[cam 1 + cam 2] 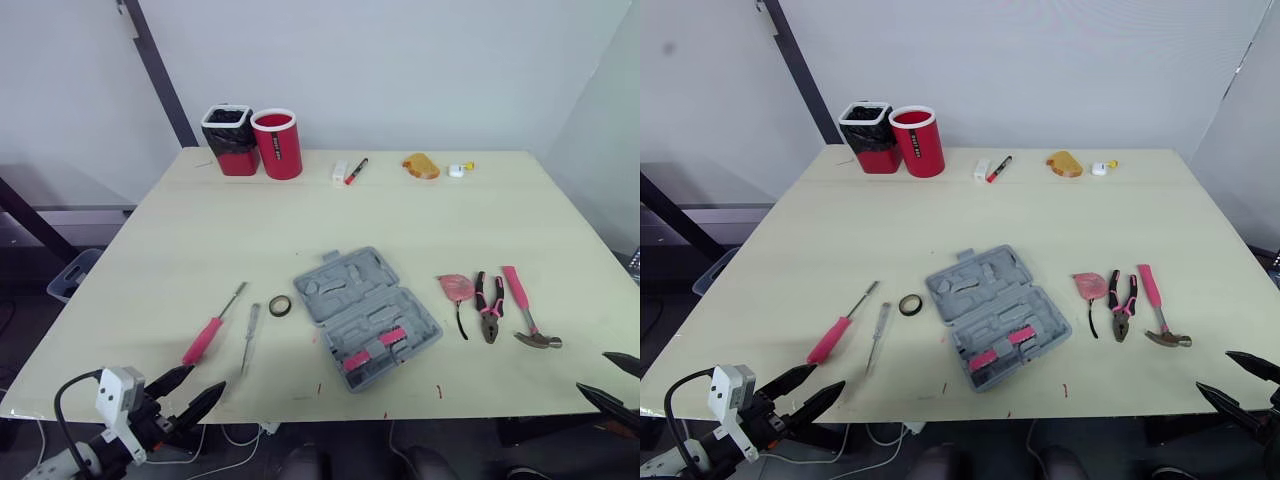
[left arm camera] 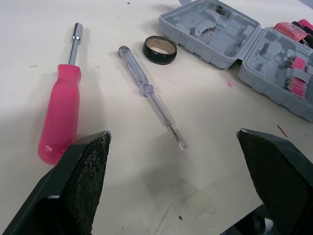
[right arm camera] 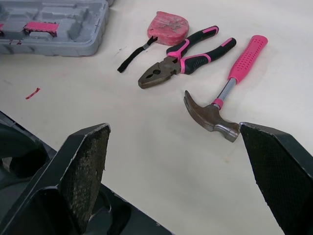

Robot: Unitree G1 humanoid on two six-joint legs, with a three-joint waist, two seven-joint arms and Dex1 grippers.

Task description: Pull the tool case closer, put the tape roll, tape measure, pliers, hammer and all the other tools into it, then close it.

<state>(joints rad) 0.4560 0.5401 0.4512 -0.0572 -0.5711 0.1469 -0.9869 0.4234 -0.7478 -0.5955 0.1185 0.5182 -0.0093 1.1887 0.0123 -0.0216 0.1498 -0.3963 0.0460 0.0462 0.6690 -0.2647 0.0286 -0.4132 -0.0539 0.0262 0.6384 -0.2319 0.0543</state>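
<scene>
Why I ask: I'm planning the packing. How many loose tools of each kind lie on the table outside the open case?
Drivers: 2, the pink-handled nut driver and the clear-handled screwdriver
Tape roll: 1
Tape measure: 1
Pliers: 1
Hammer: 1
Total: 6

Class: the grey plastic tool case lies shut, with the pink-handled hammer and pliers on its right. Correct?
No: the grey plastic tool case lies open, as the left eye view shows; the pink-handled hammer and pliers are on its right.
</scene>
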